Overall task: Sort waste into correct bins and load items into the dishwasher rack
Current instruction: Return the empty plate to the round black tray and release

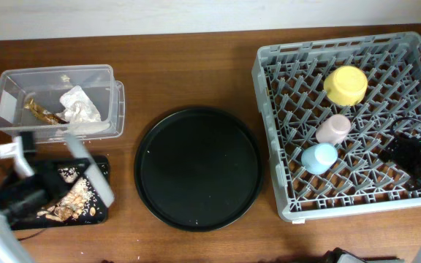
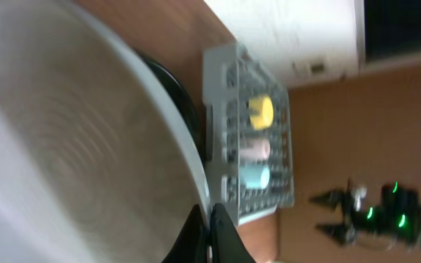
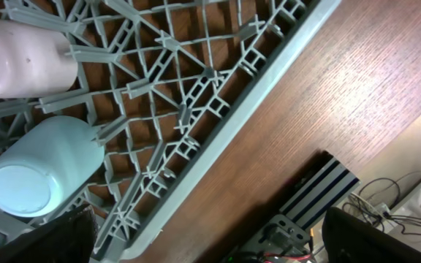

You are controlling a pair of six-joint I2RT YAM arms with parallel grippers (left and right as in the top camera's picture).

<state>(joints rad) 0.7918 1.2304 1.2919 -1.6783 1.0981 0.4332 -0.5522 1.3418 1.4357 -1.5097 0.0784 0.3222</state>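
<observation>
scraps (image 1: 71, 197) in tray (image 1: 99, 213), napkin (image 1: 80, 104) in tub (image 1: 20, 79), cups (image 1: 332, 129) in rack (image 1: 357, 207), left gripper (image 2: 210, 232) pinching plate (image 2: 71, 146), right gripper (image 3: 218, 237) spread

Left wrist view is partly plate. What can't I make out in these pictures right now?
Left wrist: the blurred plate fills the left of the frame, hiding the black tray; the left end effector is cut by the bottom edge.
Overhead: the tilted plate and left arm cover part of the tray and scraps.
Right wrist: yellow bowl out of frame; right end effector cut off at the bottom edge.
</observation>
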